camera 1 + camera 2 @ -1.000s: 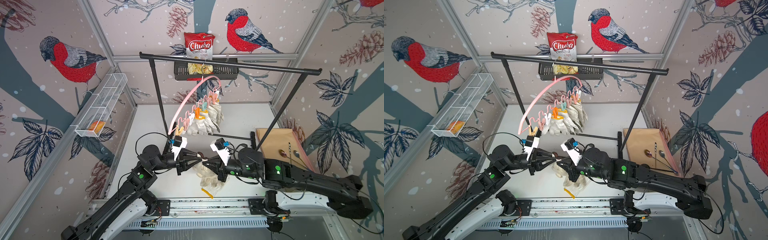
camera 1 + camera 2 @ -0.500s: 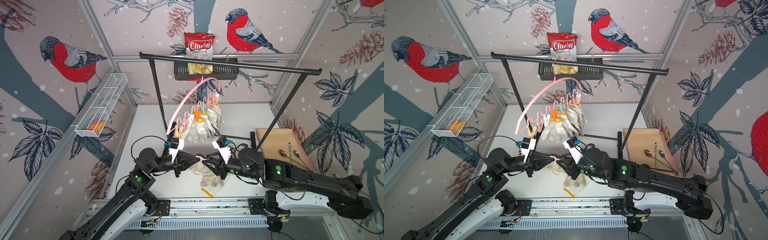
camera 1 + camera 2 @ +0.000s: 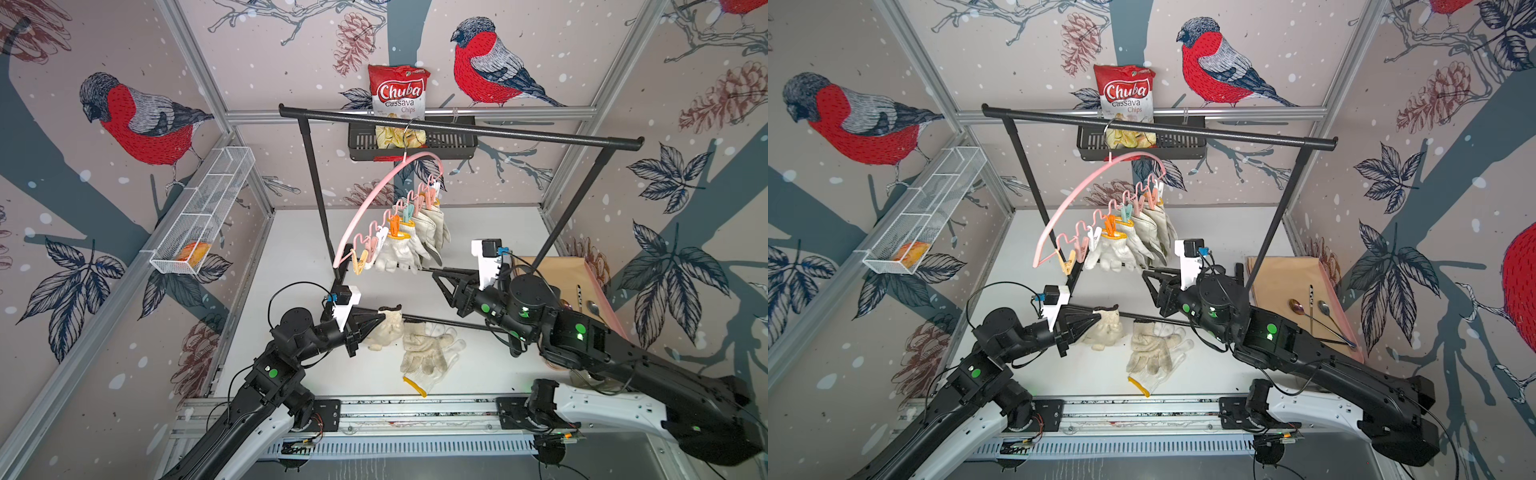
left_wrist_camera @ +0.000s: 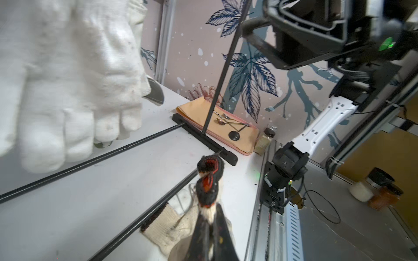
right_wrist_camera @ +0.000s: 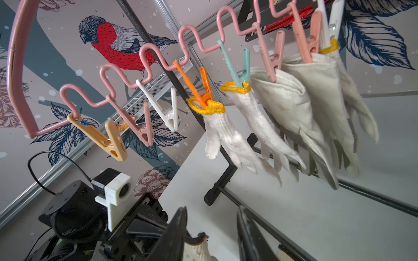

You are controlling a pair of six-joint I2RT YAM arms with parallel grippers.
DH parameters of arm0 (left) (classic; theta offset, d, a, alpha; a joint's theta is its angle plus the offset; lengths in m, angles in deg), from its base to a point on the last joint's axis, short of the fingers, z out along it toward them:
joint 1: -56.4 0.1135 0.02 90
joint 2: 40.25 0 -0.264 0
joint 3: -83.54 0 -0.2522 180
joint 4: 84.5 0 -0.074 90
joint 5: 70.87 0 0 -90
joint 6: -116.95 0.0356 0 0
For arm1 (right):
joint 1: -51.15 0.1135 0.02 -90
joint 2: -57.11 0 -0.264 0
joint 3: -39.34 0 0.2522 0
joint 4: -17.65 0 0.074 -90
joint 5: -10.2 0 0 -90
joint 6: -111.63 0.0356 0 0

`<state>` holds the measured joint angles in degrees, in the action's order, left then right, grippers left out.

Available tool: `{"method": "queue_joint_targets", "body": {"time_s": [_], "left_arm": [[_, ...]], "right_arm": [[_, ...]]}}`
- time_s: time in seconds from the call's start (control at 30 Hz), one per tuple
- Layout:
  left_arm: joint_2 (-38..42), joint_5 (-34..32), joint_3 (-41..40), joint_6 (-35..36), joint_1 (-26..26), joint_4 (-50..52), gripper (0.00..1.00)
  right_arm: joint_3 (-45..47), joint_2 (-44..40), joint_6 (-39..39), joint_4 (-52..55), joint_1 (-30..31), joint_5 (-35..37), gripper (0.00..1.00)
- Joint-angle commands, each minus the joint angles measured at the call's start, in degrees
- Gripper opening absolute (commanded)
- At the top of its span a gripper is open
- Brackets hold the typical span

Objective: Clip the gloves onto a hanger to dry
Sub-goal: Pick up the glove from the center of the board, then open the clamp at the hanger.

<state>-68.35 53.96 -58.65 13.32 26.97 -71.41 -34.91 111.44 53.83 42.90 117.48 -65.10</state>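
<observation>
- White knitted glove [image 3: 386,334]: our left gripper [image 3: 384,319] pinches its black cuff [image 4: 209,180] tightly.
- Our right gripper [image 5: 212,228] stands partly open, empty, near pink hanger [image 5: 12,72].

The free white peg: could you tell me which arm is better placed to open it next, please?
Probably right: the right gripper, open and empty, faces the white plastic peg on the pink arched hanger; the left gripper is shut on a cream knitted glove.
</observation>
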Motion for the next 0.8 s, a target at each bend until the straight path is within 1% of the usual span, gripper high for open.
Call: {"method": "queue_joint_targets", "body": {"time_s": [0.0,0.07,0.2,0.33,0.5,0.57,0.77], "left_arm": [[-3.60,7.82,-0.83,-2.16,6.69,-2.20,0.00],[-5.01,11.08,-1.12,-3.22,9.90,-4.30,0.00],[-3.90,9.78,0.33,-0.47,12.69,-5.09,0.00],[-4.28,10.34,1.63,-2.27,16.25,-8.71,0.00],[-5.10,9.52,2.97,-1.14,18.39,-8.76,0.00],[-5.13,9.30,3.10,-1.21,18.85,-8.98,0.00],[-5.28,9.09,4.63,-2.07,19.45,-8.83,0.00]], "right_arm": [[-2.72,3.52,0.26,-3.26,-0.23,-3.48,0.40],[-4.77,6.13,-0.20,-3.50,-0.40,-4.47,0.40],[-8.66,10.91,-0.65,-4.70,-1.09,-6.97,0.40],[-11.83,14.83,-0.90,-5.48,-1.83,-9.34,0.40],[-14.78,17.20,-1.62,-6.72,-2.49,-11.25,0.43],[-15.09,18.65,-1.44,-7.41,-3.06,-11.63,0.44],[-15.00,19.43,-0.84,-10.57,-4.41,-13.68,0.45]]}}
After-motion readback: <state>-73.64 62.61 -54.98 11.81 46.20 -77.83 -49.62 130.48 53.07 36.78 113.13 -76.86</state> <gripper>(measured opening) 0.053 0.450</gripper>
